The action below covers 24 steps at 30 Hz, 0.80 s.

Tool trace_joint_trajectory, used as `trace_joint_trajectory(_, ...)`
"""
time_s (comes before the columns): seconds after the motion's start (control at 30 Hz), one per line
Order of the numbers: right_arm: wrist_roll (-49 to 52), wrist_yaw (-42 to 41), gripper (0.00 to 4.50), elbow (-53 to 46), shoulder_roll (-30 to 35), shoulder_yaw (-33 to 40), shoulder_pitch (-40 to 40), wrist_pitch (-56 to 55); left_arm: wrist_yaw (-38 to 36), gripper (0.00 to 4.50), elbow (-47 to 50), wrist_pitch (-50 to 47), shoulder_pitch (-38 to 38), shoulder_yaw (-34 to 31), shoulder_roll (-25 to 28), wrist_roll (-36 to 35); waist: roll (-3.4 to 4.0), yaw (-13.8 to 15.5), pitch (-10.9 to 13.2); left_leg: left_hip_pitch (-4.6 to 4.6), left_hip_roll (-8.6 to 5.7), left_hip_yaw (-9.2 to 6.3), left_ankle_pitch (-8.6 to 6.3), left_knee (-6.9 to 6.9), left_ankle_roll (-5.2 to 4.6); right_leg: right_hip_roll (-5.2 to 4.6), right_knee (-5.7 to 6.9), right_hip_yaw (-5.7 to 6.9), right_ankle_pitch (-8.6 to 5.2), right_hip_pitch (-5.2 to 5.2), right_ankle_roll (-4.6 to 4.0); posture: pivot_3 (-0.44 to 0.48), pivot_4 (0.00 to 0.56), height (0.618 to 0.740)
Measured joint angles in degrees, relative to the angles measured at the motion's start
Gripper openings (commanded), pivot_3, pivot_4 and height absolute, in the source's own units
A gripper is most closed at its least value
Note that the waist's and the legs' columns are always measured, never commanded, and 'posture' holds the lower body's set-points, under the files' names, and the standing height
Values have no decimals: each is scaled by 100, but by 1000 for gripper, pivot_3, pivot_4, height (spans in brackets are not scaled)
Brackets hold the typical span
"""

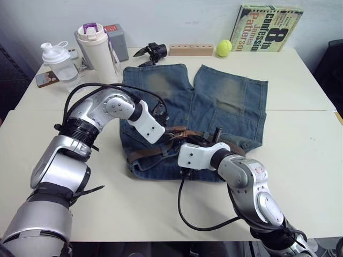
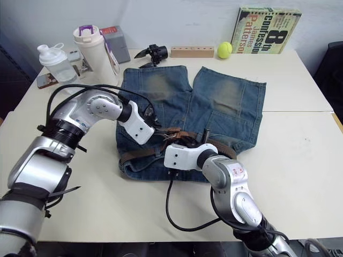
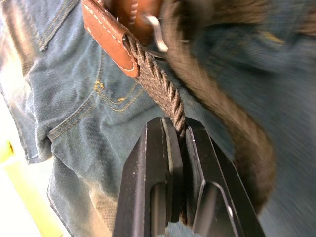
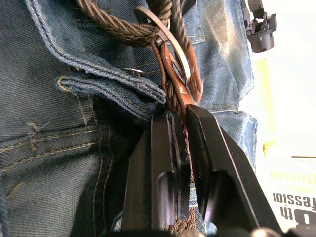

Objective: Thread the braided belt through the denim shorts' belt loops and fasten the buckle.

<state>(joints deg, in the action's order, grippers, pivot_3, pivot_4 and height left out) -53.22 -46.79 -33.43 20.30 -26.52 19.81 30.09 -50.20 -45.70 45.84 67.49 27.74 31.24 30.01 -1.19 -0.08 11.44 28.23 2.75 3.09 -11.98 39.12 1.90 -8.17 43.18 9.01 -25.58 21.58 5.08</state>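
Your denim shorts (image 1: 214, 101) lie flat on the pale surface (image 1: 300, 160), waistband toward you and both faded, yellow-patched legs pointing to the far edge. The braided belt (image 1: 147, 152) runs left to right along that waistband, its long axis across the scene, a dark-brown woven cord with a smooth tan leather end stitched in pale thread. Your left pincer (image 3: 180, 148) is pressed onto the braid just beside that leather. Your right pincer (image 4: 180, 133) pinches the belt's leather strap next to the buckle (image 4: 165, 37), a thin metal frame, beside the waistband's folded denim edge.
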Motion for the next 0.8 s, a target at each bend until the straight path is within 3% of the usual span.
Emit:
trace_joint_trajectory(0.13,-78,-45,68,0,-90,-2,-19,9,536,0,80,-166,-369,-127,-389,-102,0,-16,0,-2,1,-3,0,6,0,-2,35,0,-1,1,1,0,150,657)
trace_joint_trajectory(0.37,-118,-176,68,0,-222,-32,-116,21,298,0,744,-687,-1135,-397,-356,-639,0,-84,0,-1,2,-7,0,7,0,-2,37,5,-4,4,0,0,150,657)
trace_joint_trajectory(0.8,-143,-160,68,25,-132,166,-22,-146,-218,0,973,-1271,-1251,-630,728,-836,0,-131,0,-1,-1,-6,0,7,0,-6,40,5,-17,5,-11,0,150,657)
